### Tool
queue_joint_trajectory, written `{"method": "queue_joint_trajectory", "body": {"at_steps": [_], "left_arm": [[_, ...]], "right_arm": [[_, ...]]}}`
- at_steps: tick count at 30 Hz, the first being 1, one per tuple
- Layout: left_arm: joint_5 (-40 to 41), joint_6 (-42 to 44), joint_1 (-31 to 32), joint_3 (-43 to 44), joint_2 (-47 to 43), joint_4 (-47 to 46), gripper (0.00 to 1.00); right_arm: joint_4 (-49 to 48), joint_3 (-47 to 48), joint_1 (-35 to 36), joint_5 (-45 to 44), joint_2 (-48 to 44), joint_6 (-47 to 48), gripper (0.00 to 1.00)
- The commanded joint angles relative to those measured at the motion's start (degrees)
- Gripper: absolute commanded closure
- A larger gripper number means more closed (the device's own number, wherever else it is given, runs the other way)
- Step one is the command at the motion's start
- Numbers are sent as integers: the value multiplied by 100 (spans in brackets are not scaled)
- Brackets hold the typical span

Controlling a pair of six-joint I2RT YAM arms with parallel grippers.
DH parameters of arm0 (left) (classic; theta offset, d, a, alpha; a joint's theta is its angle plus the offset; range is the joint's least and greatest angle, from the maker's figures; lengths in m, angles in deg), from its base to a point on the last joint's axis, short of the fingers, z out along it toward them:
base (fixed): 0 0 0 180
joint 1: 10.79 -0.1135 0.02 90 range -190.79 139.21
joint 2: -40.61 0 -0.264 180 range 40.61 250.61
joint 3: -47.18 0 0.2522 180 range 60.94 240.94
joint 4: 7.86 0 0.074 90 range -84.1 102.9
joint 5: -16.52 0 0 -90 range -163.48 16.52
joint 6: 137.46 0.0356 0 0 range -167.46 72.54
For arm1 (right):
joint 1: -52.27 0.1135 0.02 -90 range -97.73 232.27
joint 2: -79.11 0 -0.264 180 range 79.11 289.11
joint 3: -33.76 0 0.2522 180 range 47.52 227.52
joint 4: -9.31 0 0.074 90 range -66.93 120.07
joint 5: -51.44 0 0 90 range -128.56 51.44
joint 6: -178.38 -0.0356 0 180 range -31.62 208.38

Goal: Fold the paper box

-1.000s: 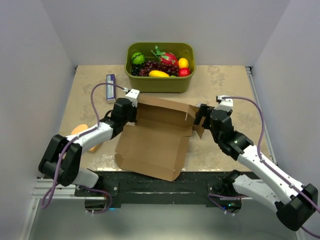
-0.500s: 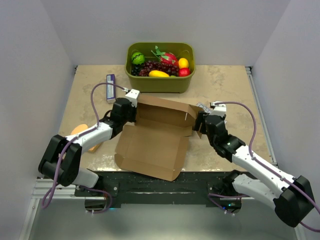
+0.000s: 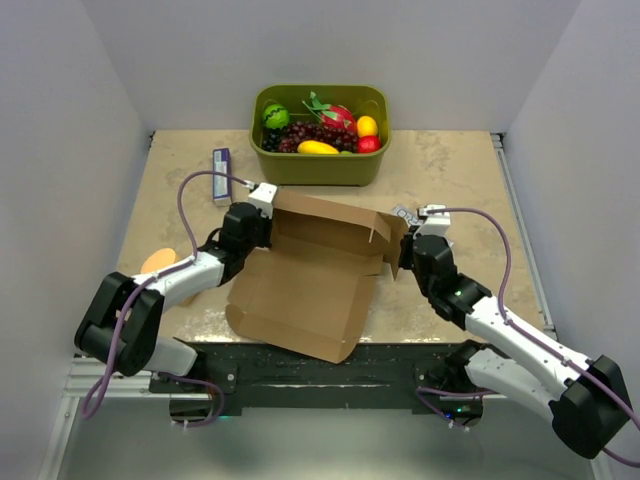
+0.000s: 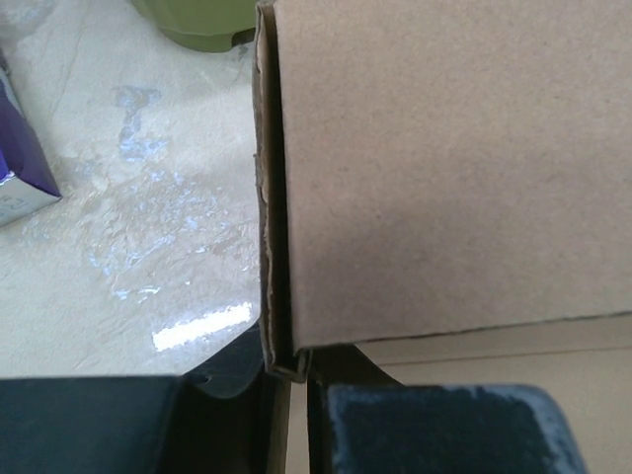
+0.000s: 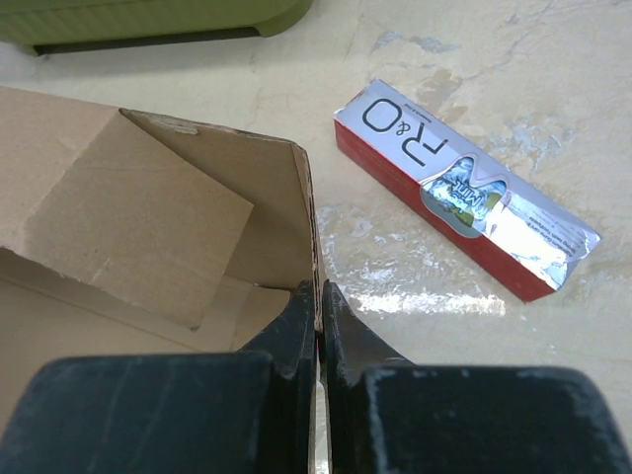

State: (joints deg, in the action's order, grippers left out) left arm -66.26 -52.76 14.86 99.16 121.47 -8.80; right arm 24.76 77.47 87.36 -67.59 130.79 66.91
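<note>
Hidden: box (image 3: 310,280) hogs my left wrist view, tub (image 3: 320,168) cropped.
Count: one box, one tub, purple packet (image 3: 221,162), red packet (image 5: 464,193).
Grip: left gripper (image 4: 286,367), right gripper (image 5: 319,314) each pinch a box wall.

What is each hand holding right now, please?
Left hand: closed on the paper box, at its left edge.
Right hand: closed on the paper box's right wall.

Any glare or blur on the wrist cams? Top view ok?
Left wrist: white glare patch on the table; the close-up paper box is slightly soft. Right wrist: glare streak on the table beside the foil packet, right end effector blurred at bottom. Top view: evenly lit, no glare.
</note>
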Motion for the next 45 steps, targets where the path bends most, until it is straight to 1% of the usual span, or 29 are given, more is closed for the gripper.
{"method": "queue_joint_trajectory", "body": {"at_steps": [1,9,15,17,20,22,23,25,26,29,31,32,34,35,36,37,38,39,40,42,43,45], "left_arm": [[973,47,-60,-69,-70,-209,100],[1799,99,-69,-60,26,-191,100],[2037,266,-51,-78,105,-270,100],[2037,293,-51,-69,106,-279,100],[1696,275,-51,-130,18,-375,100],[1362,100,-51,-130,-17,-350,100],[1300,21,-51,-122,-52,-289,100],[1246,-155,-51,-86,-61,-157,100],[1264,-199,-51,-69,-70,9,100],[1308,-305,-42,-130,-149,125,100],[1360,-331,10,-235,-193,116,100],[1387,-340,71,-262,-228,108,100],[1483,-340,142,-315,-255,134,99],[1492,-357,186,-332,-290,169,97],[1458,-410,203,-324,-316,195,94],[1423,-445,204,-324,-351,256,87],[1396,-480,204,-324,-456,292,82],[1317,-550,212,-341,-527,318,78],[1282,-586,212,-350,-606,371,69],[1185,-683,212,-394,-878,424,59],[1159,-718,212,-411,-966,494,49],[1010,-832,212,-429,-1238,573,40]], "right_arm": [[6,98,-46,-296,-114,47,100],[85,168,-46,-322,-106,73,100],[112,204,-46,-313,-97,82,100],[129,221,-46,-304,-88,73,100],[121,239,-38,-252,-71,64,100],[129,291,-37,-182,-35,21,99],[164,318,-46,-146,-27,12,88],[261,466,-46,-15,9,-14,69],[409,528,-46,12,9,-23,53],[734,783,-38,91,-88,-120,33],[911,1019,-46,178,-210,-225,28],[999,1099,-46,196,-272,-295,23],[1026,1302,-46,424,-360,-418,20],[1017,1372,-38,712,-352,-593,16],[1026,1451,-46,889,-326,-717,15],[1026,1600,-46,1074,-256,-831,14],[1035,1679,-46,1397,-98,-1067,13],[1017,1750,-38,1540,8,-1182,13],[982,1872,-46,1715,96,-1288,12],[746,1952,-46,2129,324,-1526,12],[649,1953,-46,2226,377,-1570,12],[429,2014,-38,2393,553,-1658,12]]}}
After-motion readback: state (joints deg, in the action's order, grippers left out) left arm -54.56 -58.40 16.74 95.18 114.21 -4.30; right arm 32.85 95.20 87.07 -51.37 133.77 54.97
